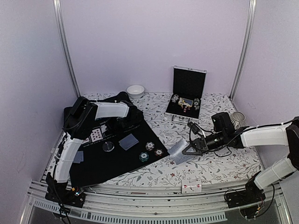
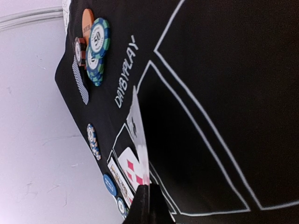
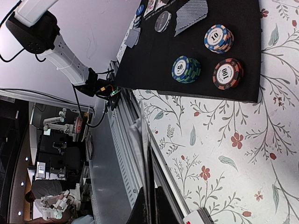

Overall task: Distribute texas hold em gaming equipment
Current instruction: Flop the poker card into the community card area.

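Note:
My left gripper (image 1: pixel 112 127) hangs over the black mat (image 1: pixel 117 163), shut on a playing card (image 2: pixel 139 135) seen edge-on, beside a face-up diamonds card (image 2: pixel 132 169). My right gripper (image 1: pixel 189 149) is shut on a card with a blue-grey patterned back (image 1: pixel 177 149), low over the floral cloth just right of the mat; this card (image 3: pixel 150 154) shows edge-on in the right wrist view. Three chip stacks (image 3: pixel 218 38) (image 3: pixel 186 69) (image 3: pixel 228 73) stand at the mat's right corner. A grey button (image 1: pixel 108 146) and a face-down card (image 1: pixel 128 141) lie mid-mat. More chips (image 2: pixel 96 44) show in the left wrist view.
The open silver-edged black case (image 1: pixel 187 95) stands at the back, and a small white bowl (image 1: pixel 135 91) sits left of it. A mesh cup (image 1: pixel 238 119) is behind the right arm. A deck of cards (image 1: pixel 191 186) lies at the front edge. Another face-down card (image 1: pixel 78 157) lies at the mat's left.

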